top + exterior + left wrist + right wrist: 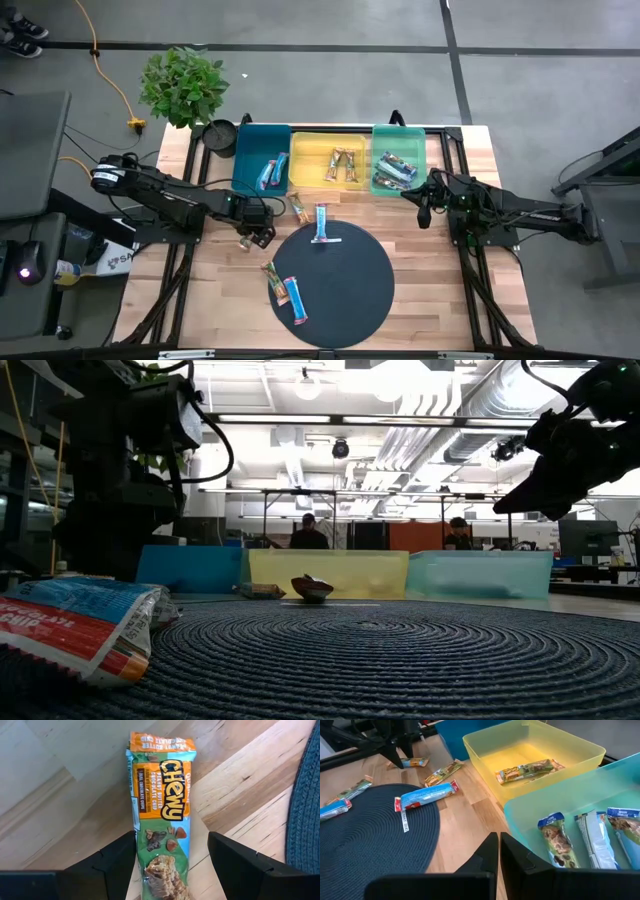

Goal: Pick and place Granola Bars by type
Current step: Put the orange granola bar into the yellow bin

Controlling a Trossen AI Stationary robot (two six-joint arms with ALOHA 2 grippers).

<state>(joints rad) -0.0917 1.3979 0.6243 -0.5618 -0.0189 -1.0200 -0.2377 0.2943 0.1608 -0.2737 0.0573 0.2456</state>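
Left gripper [167, 865] is held spread wide, straddling a Chewy granola bar [161, 815] lying on the bare table [60, 795], ready for pickup. Right gripper [499, 851] is clenched empty above the green tray [560, 800], apparently after a drop.

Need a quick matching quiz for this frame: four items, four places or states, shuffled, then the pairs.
Items:
1. teal rectangular plastic tray
2. yellow rectangular plastic tray
3. left claw
4. right claw

States:
A. shut, hanging by the green rectangular plastic tray
B. open, one finger on each side of an orange and green wrapped Chewy bar lying on the wooden table
C. holds tan-brown wrapped bars
D. holds blue wrapped bars

Pairs: 1-D, 2-C, 3-B, 4-A
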